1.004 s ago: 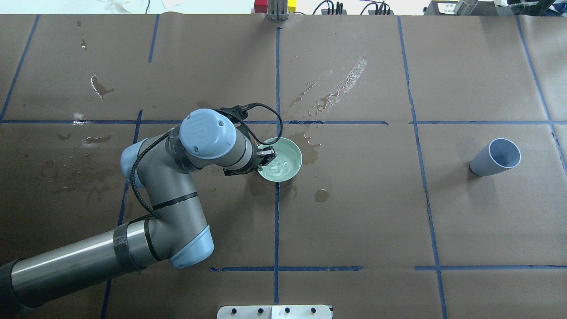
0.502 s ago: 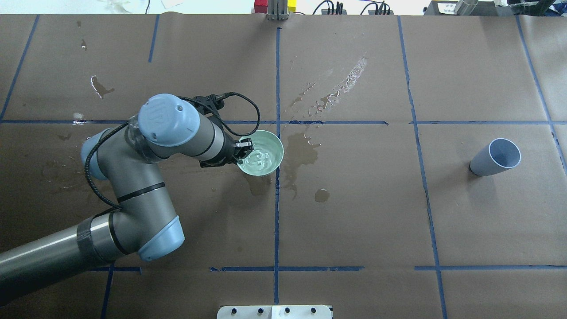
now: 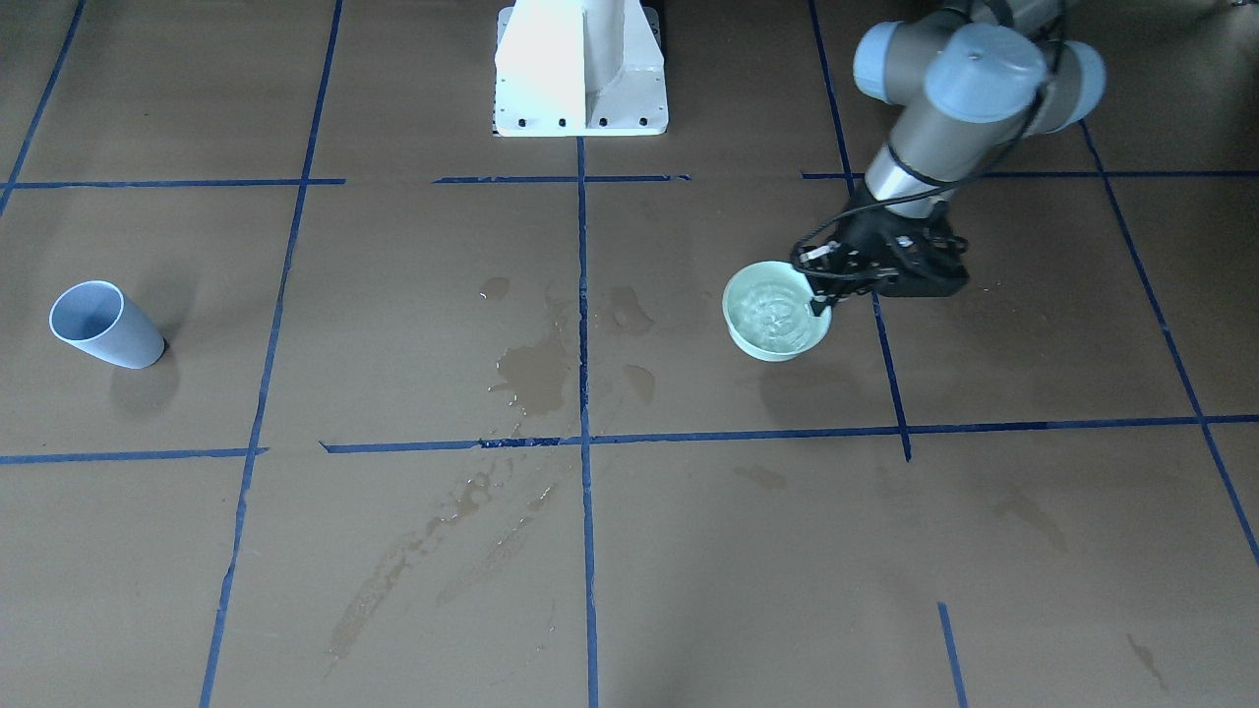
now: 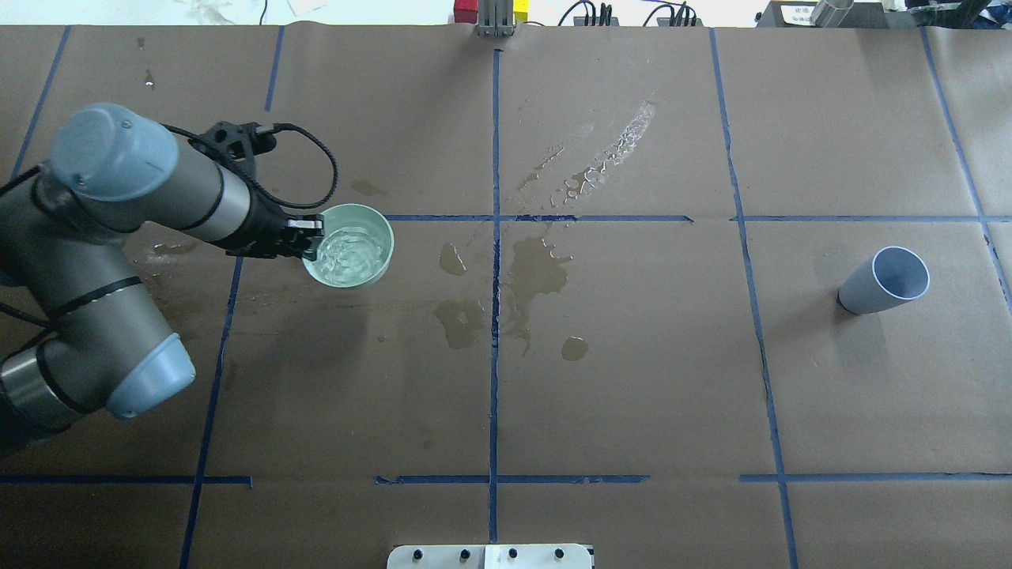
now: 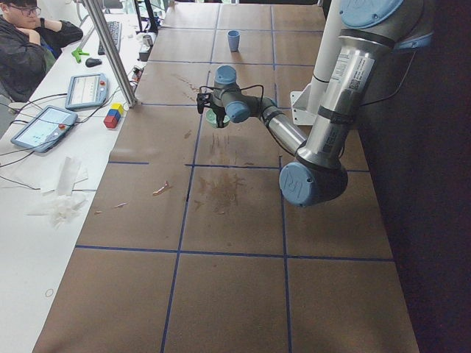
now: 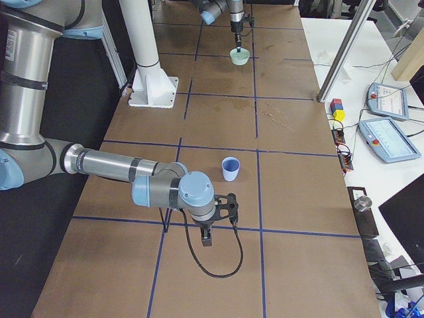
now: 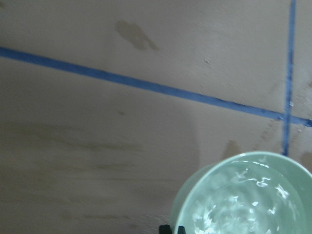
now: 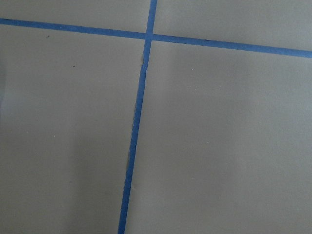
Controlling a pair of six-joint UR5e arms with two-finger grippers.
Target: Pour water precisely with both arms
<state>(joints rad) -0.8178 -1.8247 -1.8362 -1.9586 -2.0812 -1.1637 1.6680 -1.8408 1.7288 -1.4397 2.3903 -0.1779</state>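
The left arm [image 4: 142, 190] is reaching in from the table's left side, and the left gripper [image 4: 304, 239] is gripping a pale green bowl [image 4: 360, 278] by the part of its rim nearest the arm, with the jaws drawn in narrowly on that edge. The bowl is sitting upright and roughly level, and in the front-facing view its shadow is falling on the brown paper [image 4: 632, 379] apart from the bowl, so it is hanging clear of the table. The water [image 4: 352, 246] is lying inside the bowl as a shallow, glossy, rippling pool that is taking on the green tint. The bowl is hovering just below one of the blue tape lines [image 4: 553, 218], to the left of the dark wet stains [image 4: 538, 269] that are spreading around the table's centre. A blue-grey cup [image 4: 884, 280] is standing empty on the paper far off on the right side, well apart from the bowl. The right arm [image 6: 112, 164] is showing only in the right side view, where the right gripper [image 6: 207, 237] is pointing down near a tape line, close to the cup; whether its jaws are apart or together cannot be told. The white pedestal [image 3: 580, 69] is standing at the robot's edge of the table.
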